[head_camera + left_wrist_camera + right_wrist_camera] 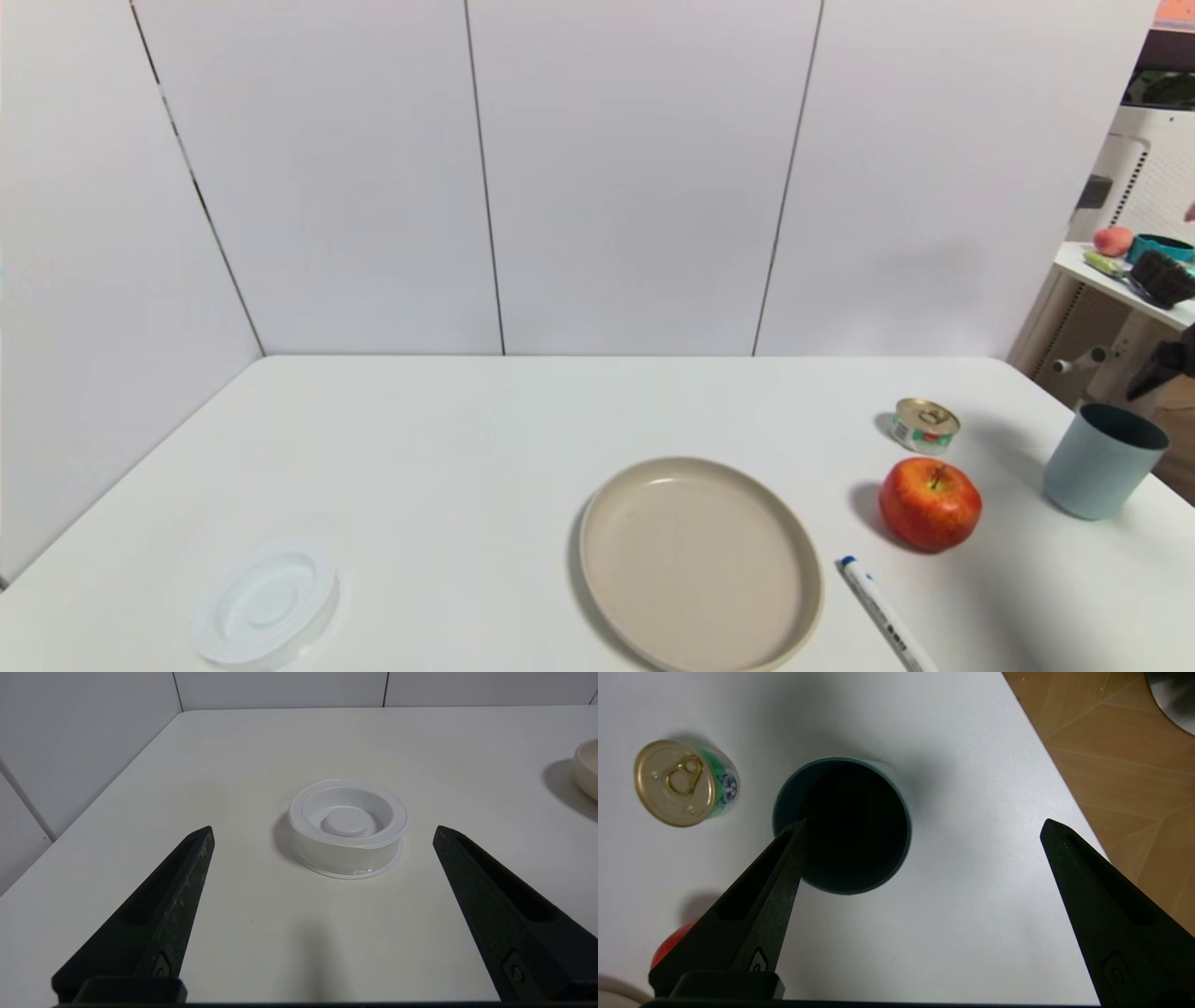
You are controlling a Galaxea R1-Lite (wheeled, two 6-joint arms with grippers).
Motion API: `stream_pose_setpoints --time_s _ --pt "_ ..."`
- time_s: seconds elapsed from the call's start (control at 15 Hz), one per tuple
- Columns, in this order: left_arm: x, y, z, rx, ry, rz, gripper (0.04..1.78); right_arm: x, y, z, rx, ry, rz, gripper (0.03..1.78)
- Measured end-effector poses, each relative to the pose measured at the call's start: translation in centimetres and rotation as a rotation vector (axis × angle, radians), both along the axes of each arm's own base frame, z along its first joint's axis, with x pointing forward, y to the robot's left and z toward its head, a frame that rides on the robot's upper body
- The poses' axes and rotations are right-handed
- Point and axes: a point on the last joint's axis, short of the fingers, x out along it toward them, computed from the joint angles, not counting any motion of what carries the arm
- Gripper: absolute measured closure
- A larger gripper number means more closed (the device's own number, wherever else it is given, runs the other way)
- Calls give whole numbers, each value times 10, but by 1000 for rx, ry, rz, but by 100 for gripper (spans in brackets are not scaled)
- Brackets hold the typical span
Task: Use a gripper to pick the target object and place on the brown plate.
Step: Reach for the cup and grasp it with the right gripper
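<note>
The right gripper (920,830) hangs over the smooth tapered cup (843,826), flat black fingers spread wide, grasping nothing. The cup stands near the bench (467,448) edge, beyond the glossy apple (930,504), apart from the matte plate (700,565). The left gripper (322,833) is likewise released.

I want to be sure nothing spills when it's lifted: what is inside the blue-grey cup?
From above, the right gripper, open, looks into the cup: only dark teal wall shows, and no contents. The bottom is in shadow, so something small there cannot be ruled out.
</note>
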Motion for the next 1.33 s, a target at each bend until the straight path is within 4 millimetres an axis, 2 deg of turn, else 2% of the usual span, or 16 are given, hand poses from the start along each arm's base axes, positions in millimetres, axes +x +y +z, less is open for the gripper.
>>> stream_pose_setpoints --time_s 0.87,1.0,1.13,1.33 --pt "0 0 0 0 0 0 13 26 -17 -57 75 139 -3 12" --pt "0 0 0 0 0 0 13 28 -18 -62 83 152 -3 50" --pt "0 0 0 0 0 0 13 28 -17 -67 90 167 2 77" --pt "0 0 0 0 0 0 13 25 -16 -73 102 192 9 108"
